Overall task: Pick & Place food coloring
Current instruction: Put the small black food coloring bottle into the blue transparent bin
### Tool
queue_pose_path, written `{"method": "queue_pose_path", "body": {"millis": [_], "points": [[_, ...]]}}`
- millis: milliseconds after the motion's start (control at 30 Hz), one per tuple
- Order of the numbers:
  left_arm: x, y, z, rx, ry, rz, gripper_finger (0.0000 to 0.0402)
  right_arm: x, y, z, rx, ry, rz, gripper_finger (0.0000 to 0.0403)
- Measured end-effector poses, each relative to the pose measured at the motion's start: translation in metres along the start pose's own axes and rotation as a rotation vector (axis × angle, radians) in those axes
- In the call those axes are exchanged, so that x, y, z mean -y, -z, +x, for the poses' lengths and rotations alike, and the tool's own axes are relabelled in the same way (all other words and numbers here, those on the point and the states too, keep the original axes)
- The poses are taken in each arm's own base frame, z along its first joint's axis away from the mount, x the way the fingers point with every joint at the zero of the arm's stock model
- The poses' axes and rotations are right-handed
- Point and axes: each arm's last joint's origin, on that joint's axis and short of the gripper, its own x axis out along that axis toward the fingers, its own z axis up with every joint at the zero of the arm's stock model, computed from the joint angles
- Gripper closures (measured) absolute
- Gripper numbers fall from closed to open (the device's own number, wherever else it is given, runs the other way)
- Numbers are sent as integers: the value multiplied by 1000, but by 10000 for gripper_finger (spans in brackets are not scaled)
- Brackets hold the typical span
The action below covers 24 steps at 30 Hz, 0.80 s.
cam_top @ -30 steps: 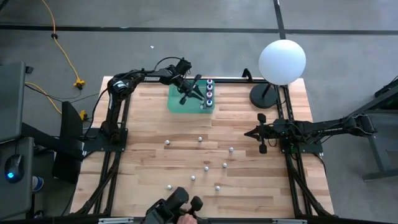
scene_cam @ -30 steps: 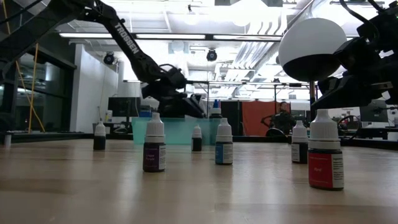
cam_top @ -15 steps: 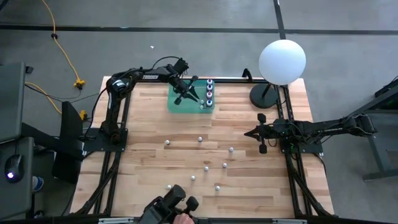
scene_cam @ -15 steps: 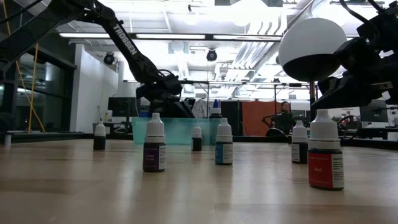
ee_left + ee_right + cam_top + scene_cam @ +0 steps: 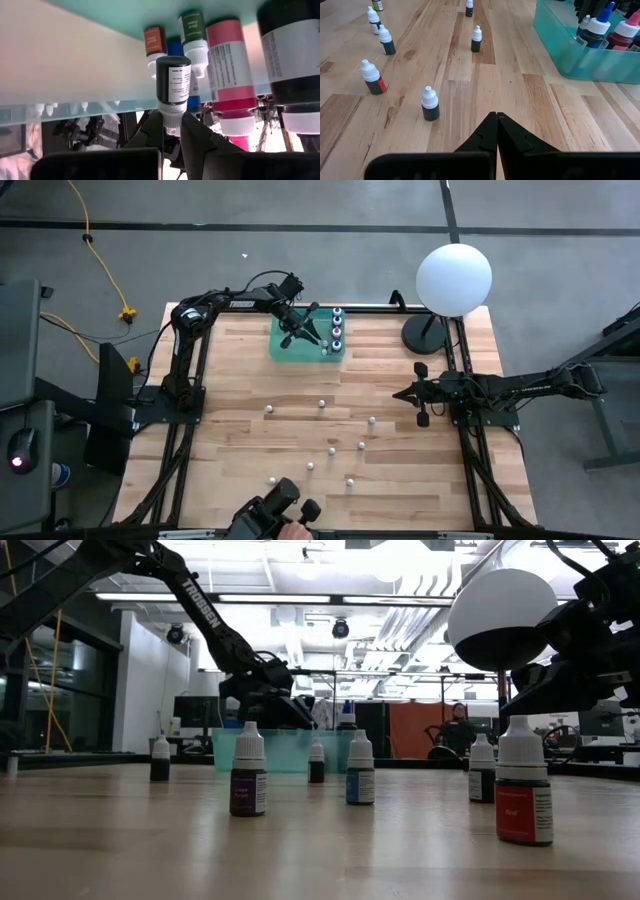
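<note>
Most of the job looks unfinished. The wooden bench carries a teal bin at its far edge, and a short row of food coloring bottles stands along one side of the bin. About eight more loose bottles are scattered over the middle and near part of the bench, well apart from the bin, so they seem yet to be moved. The left gripper hangs over the bin, its fingers clamped on the cap of a dark bottle, which hangs inside the bin near the stored ones; setting it down appears to be the step in hand. The right gripper waits at the bench's right side, its fingers pressed together on nothing.
</note>
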Motion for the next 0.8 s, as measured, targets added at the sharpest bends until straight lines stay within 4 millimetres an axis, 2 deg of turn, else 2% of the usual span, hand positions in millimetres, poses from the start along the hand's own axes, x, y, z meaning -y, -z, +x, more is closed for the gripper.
{"method": "queue_pose_path", "body": {"millis": [467,700,800], "points": [[-7,7,13,-53,-66,-22,380,0,0,0,0,0,0,402],[-14,0,14,-35,-77,-52,379,0,0,0,0,0,0,402],[-17,-2,15,-47,-88,-63,367,0,0,0,0,0,0,402]]}}
